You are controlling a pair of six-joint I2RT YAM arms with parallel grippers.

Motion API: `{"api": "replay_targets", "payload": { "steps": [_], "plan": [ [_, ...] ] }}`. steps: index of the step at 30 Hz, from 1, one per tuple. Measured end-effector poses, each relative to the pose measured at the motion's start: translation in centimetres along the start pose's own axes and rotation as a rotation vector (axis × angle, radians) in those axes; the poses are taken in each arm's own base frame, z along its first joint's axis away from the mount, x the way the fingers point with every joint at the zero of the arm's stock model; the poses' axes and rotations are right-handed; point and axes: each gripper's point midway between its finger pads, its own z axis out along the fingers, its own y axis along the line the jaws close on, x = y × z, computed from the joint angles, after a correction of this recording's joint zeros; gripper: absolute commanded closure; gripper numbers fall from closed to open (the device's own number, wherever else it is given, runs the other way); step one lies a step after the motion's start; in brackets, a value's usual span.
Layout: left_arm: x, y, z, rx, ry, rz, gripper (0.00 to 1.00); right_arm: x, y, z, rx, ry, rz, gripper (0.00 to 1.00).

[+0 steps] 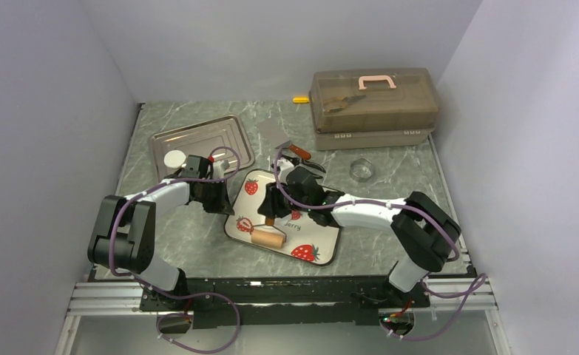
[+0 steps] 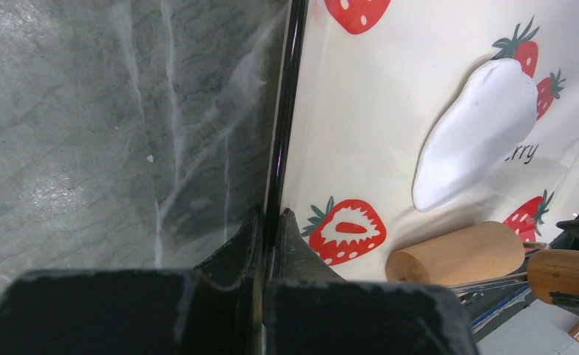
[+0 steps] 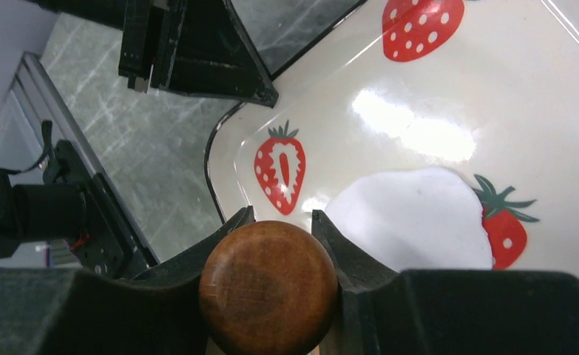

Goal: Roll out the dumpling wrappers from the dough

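The dough (image 2: 475, 144) lies as a flattened white patch near the middle of the strawberry tray (image 2: 360, 96). It's stretched long rather than round, so I'd call the rolling only partway done. Just short of its near end sits the rolling pin (image 2: 456, 255), barrel down on the tray, with a sliver of bare tray showing between the two in the left wrist view. The right gripper (image 3: 280, 222) has its fingers clamped on the pin's dark wooden handle, one each side of the knob, a hold that lets the arm drive the barrel across the patch. On the other side, the left gripper (image 2: 270, 218) is pinched tight on the tray's black rim, fingers closed with the edge between them. That reads as a brace, so the tray won't skate over the marbled table (image 1: 190, 237) when the pin pushes. Further out, a white disc (image 1: 174, 157) rests in the steel tray (image 1: 212, 133) at the far left, likely a finished wrapper parked clear of the work, and where this one would go next
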Motion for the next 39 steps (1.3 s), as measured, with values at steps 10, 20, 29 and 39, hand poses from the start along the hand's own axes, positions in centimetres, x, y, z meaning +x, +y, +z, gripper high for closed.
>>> {"api": "replay_targets", "payload": {
  "steps": [10,20,29,39],
  "plan": [
    [0.0,0.0,0.0,0.001,0.0,-0.001,1.0,-5.2,-1.4,-1.7,0.018,0.006,-0.051,1.0],
    [0.0,0.0,0.0,0.0,0.0,-0.002,1.0,-6.3,-6.5,-0.2,0.117,-0.063,-0.032,1.0],
    [0.0,0.0,0.0,0.001,0.0,-0.002,1.0,-3.4,-4.0,-0.2,0.06,-0.119,-0.024,1.0],
    [0.0,0.0,0.0,0.001,0.0,-0.002,1.0,-0.5,-0.8,0.0,-0.021,-0.013,0.017,1.0]
  ]
}}
